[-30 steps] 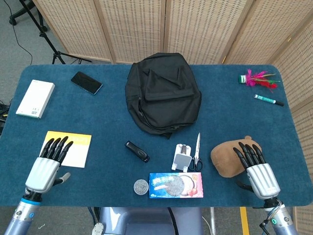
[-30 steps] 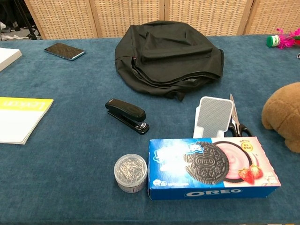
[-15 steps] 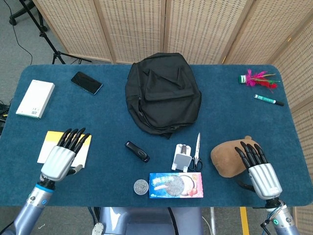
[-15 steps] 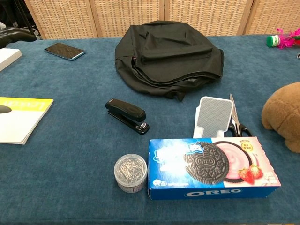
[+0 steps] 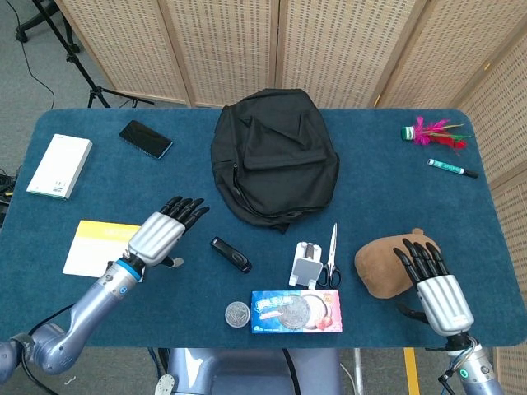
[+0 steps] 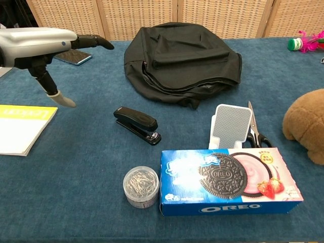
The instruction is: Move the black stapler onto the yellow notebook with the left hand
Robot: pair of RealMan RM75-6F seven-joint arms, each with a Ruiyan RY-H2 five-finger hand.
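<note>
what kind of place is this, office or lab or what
Most likely a robot test or demo area, not a working office. A blue-covered table holds a staged mix of unrelated things: a backpack, a stapler, an Oreo box. Folding wicker screens wall it off, and a stand's legs show behind.

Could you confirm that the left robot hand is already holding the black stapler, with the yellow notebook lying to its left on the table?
Not quite: the left robot hand holds nothing. In the head view it is open, short of the black stapler, which lies on the table apart from it. The yellow notebook does lie to the left.
</note>
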